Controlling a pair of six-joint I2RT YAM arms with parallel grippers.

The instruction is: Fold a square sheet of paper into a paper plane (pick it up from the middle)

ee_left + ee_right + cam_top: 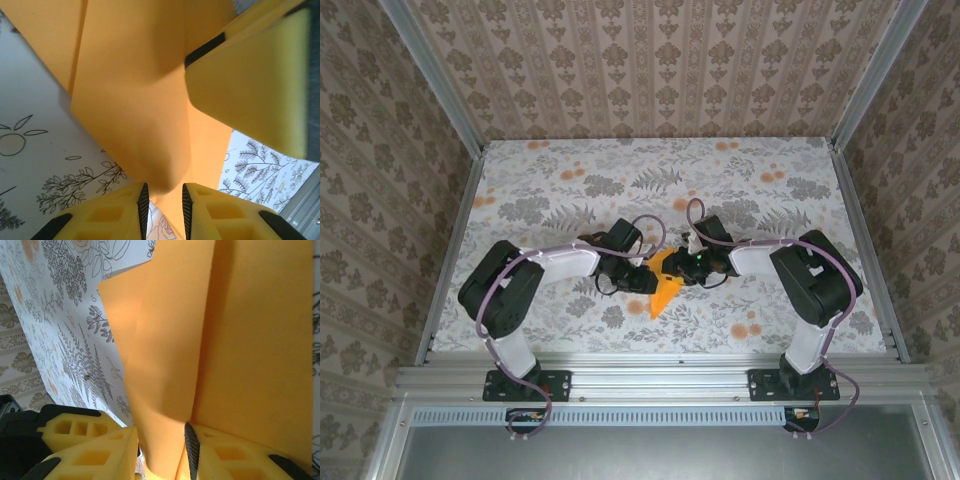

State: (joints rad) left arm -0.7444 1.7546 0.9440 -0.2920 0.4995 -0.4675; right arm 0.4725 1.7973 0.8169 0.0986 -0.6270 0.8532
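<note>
Jaws of the left gripper [162,212] and right gripper [160,455] are each part open at the creased orange paper plane [663,290], which the top view places mid-table [570,180], tip toward the near edge, while the wrist views reveal its layered folds.

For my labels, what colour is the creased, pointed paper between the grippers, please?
Bright orange paper plane; best in the right wrist view.

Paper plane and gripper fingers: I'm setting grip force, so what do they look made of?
Paper plane: thin matte orange paper, judging by its sharp creases. Left gripper's fingers: yellow, matte, probably moulded plastic or foam with hollow cells; dark ribbed pads, likely rubber.
</note>
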